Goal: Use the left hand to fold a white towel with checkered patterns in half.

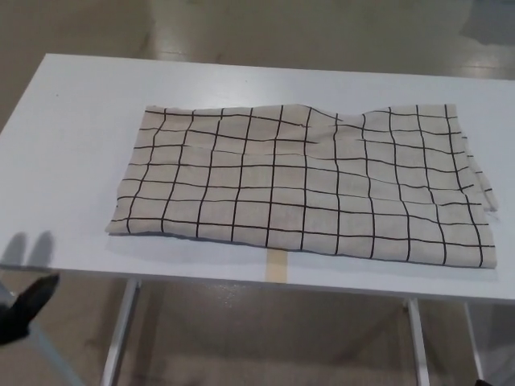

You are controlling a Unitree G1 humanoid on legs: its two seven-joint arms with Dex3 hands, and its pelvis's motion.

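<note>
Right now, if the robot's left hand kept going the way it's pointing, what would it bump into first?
Probably the table. Only the left hand's tip shows at the picture's bottom-left, below the table's front edge, pointing up and right. The towel lies farther along. Depth is unclear.

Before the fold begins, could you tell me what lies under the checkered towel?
The towel lies on the white table. A tan tape strip pokes out from under its near edge; the rest is covered.

The towel (302, 185) is off-white with a black checkered grid. Under it, the desk (72, 161) is plain white, with tan tape (277, 265) at the near edge.
</note>
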